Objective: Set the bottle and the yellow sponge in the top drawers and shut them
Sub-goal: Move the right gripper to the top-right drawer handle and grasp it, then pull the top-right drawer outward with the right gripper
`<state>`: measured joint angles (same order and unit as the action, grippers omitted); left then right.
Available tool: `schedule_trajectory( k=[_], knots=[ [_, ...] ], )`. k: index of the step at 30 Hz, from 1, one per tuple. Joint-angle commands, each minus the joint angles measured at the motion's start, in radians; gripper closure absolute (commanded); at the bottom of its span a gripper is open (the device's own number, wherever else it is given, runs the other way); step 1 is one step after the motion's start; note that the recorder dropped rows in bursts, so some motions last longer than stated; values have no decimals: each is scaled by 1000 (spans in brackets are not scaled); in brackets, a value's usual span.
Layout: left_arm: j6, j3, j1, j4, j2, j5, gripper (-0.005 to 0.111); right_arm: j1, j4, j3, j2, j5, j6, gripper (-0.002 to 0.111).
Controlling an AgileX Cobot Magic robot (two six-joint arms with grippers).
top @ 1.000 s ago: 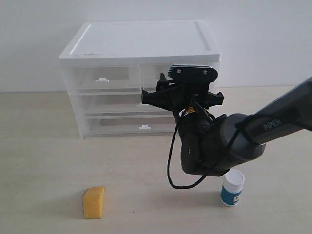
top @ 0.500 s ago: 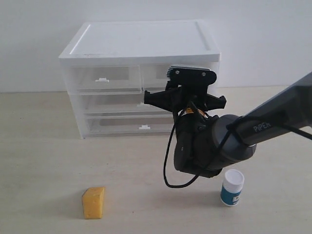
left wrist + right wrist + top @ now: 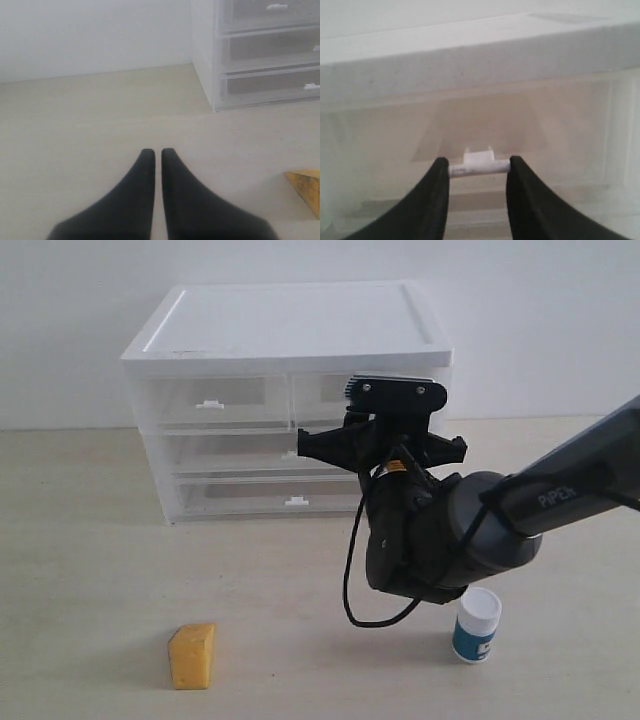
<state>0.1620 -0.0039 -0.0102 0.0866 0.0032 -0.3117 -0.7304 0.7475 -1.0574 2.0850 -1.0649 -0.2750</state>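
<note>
The white-topped cabinet (image 3: 290, 330) stands at the back, both top drawers closed. My right gripper (image 3: 479, 168) is shut on the little white handle (image 3: 479, 165) of the top right drawer (image 3: 320, 390), one finger at each end of it. In the exterior view the right arm's wrist (image 3: 385, 430) hides that handle. The top left drawer (image 3: 210, 400) is untouched. The bottle (image 3: 476, 625) stands upright on the table at the front right, below the arm. The yellow sponge (image 3: 192, 655) sits at the front left. My left gripper (image 3: 154, 152) is shut and empty over bare table, left of the sponge (image 3: 306, 186).
Two wider clear drawers (image 3: 265, 495) sit closed below the top pair, also seen in the left wrist view as drawers (image 3: 270, 82). A black cable (image 3: 352, 590) loops down from the right arm toward the table. The left arm does not show in the exterior view.
My right gripper's fingers have closed onto the top right drawer's handle, and the wrist has shifted slightly. The bottle, the sponge and the left gripper have not moved.
</note>
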Motion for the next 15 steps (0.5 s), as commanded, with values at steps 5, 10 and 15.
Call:
schedule_trajectory(
  k=[5,10,15],
  knots=[
    [4,4,-3,-1,-3,5,103,-11,27,162,-133,52,4,108],
    [4,4,-3,-1,-3,5,103,-67,50,241,-181,49,4,108],
    [4,4,-3,-1,-3,5,103,-129,93,313,-231,19,-1,108]
  ],
)
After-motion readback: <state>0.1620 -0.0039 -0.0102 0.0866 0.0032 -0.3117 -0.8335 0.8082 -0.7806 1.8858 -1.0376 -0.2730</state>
